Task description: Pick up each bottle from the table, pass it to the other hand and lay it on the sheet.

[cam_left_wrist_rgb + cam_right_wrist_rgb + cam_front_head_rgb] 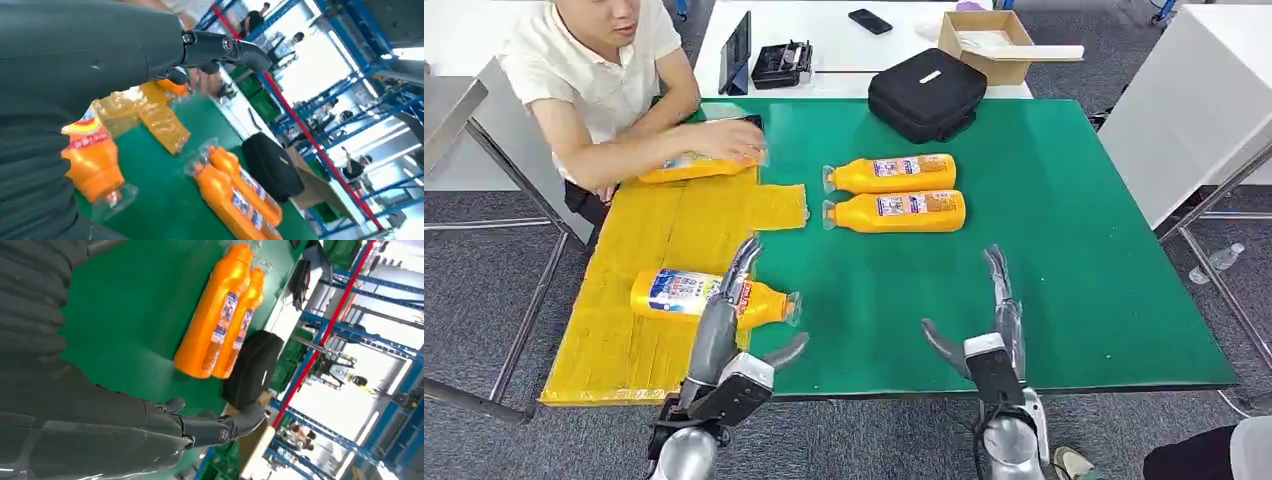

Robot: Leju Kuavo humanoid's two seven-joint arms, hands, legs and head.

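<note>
Fingers spread on both hands, left hand [736, 345] over a bottle [686, 296], not touching; right hand [989, 330] empty.

Orange bottles [902, 173] with printed labels (blue and white), lettering too small to read

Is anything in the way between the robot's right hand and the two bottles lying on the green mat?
Nothing visible. Only bare green mat lies between the right hand and the nearer bottle; the second bottle lies just behind it.
</note>
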